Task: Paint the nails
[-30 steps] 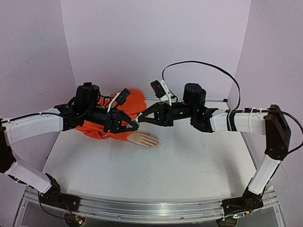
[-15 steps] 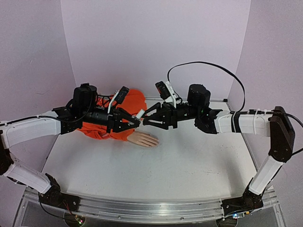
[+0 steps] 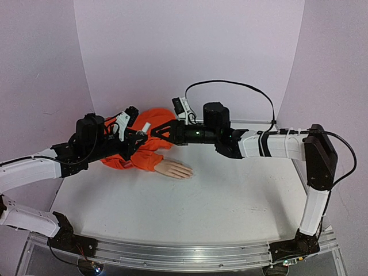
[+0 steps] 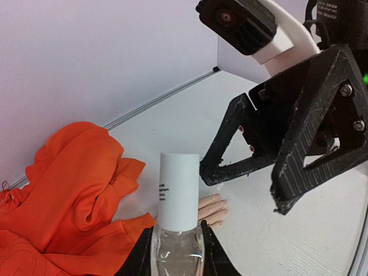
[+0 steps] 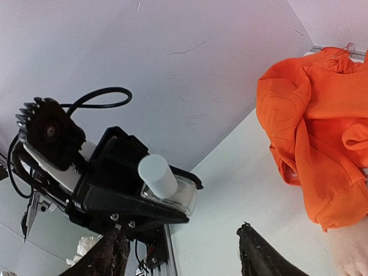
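Note:
My left gripper (image 4: 176, 225) is shut on the clear glass body of a small bottle (image 4: 177, 250). Its white cap (image 4: 178, 192) sticks out past the fingertips. The bottle (image 3: 145, 126) hangs over the orange sleeve (image 3: 141, 158). My right gripper (image 4: 241, 190) is open, with one fingertip (image 4: 208, 172) just right of the cap and not touching it. In the right wrist view the cap (image 5: 156, 172) lies ahead of the open right gripper (image 5: 181, 233). The pale mannequin hand (image 3: 174, 169) lies flat on the table, its tiny nails (image 4: 224, 202) showing behind the bottle.
The crumpled orange garment (image 4: 69, 184) covers the back left of the white table (image 3: 218, 201). Lilac walls (image 3: 190, 52) close in the back and sides. A black cable (image 3: 230, 85) loops above the right arm.
The right gripper went from shut to open. Both grippers then shifted left, from above the mannequin hand to over the orange sleeve, the bottle staying in the left gripper.

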You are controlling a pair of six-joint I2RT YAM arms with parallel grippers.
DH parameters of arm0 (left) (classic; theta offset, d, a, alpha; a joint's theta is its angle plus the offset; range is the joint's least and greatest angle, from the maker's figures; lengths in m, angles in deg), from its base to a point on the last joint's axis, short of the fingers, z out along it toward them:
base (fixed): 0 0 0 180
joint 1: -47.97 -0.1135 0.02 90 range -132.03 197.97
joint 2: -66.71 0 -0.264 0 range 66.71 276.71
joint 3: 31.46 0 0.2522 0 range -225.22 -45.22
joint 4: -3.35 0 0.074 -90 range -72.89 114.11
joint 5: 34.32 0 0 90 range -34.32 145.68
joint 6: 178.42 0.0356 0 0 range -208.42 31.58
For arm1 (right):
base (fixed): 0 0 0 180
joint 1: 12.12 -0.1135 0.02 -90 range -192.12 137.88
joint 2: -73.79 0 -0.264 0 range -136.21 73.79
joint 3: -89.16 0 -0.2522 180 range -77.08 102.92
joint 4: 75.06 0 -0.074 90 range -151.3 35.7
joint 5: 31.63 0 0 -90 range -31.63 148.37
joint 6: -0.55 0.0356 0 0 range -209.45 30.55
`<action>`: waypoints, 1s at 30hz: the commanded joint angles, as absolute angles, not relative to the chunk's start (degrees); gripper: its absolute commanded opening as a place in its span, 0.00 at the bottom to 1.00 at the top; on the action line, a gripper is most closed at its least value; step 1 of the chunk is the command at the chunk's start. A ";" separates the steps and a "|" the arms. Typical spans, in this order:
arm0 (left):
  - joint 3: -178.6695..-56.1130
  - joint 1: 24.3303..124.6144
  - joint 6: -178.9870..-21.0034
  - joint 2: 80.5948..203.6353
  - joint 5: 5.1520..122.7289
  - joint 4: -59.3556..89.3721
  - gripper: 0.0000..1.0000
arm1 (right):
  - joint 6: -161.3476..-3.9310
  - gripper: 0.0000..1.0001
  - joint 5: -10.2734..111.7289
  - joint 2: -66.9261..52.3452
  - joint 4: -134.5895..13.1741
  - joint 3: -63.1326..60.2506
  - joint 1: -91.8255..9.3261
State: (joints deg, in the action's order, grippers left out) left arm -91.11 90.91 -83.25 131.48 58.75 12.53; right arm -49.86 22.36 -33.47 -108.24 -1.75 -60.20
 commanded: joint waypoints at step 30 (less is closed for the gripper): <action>-96.81 93.09 -86.48 133.61 68.34 11.10 0.00 | -44.34 0.00 18.02 -37.75 -120.08 4.65 -62.00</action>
